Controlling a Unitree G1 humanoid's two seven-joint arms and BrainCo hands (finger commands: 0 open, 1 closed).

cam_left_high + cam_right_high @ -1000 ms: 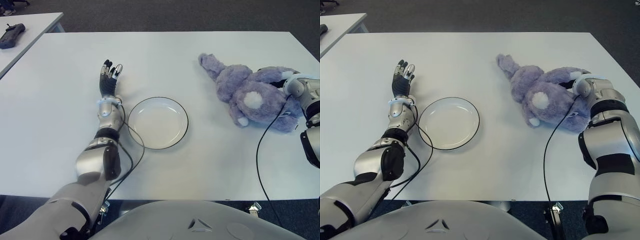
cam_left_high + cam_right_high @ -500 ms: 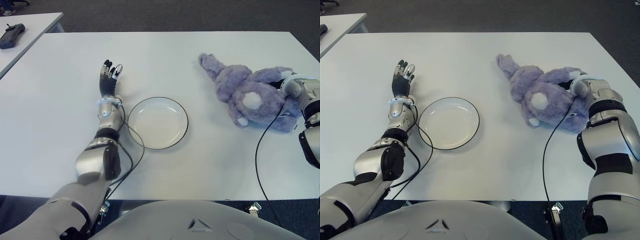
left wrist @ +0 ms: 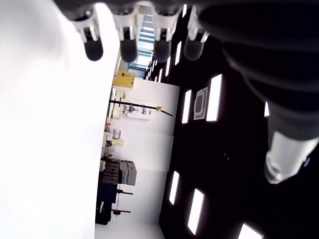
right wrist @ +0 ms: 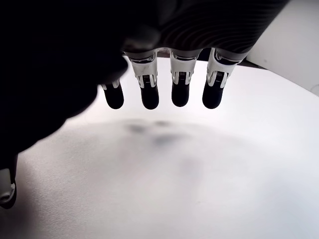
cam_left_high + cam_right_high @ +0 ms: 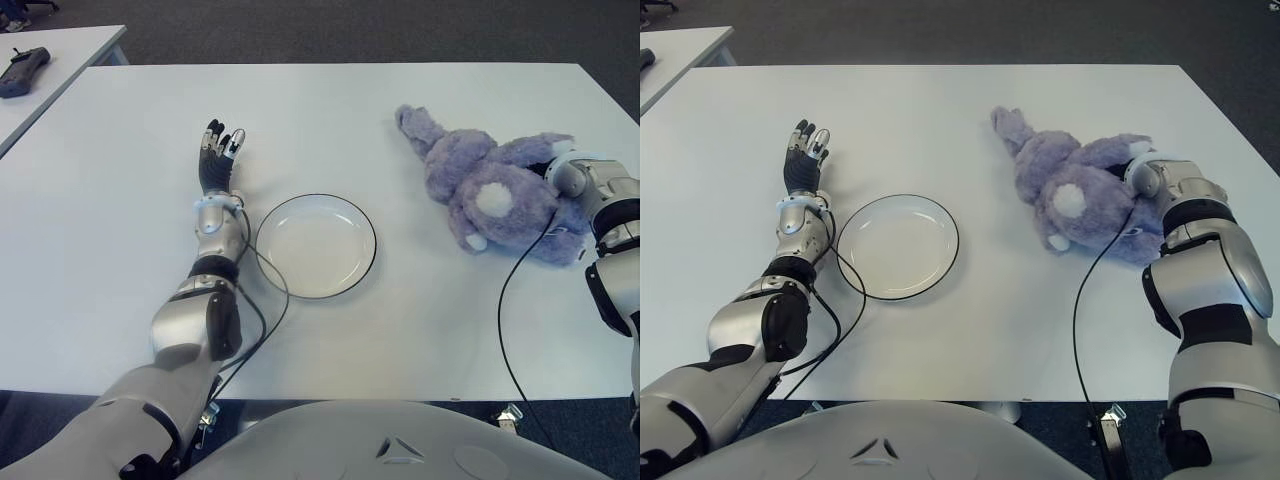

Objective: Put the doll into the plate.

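Observation:
A purple plush doll (image 5: 490,190) lies on its side on the white table (image 5: 400,330), to the right of an empty white plate (image 5: 316,246) with a dark rim. My right hand is tucked against the doll's far right side, and the eye views show only its wrist (image 5: 566,172). In the right wrist view, my right hand's fingers (image 4: 180,92) point out straight over a pale surface with nothing in them. My left hand (image 5: 218,150) shows just left of the plate, its fingers stretched out and holding nothing.
A black cable (image 5: 510,300) runs from my right wrist down past the table's front edge. Another table at the far left carries a dark device (image 5: 22,70). Bare tabletop lies between the plate and the doll.
My right wrist has moved left and a little down, and the doll has shifted slightly left toward the plate with it. The left arm has stayed still.

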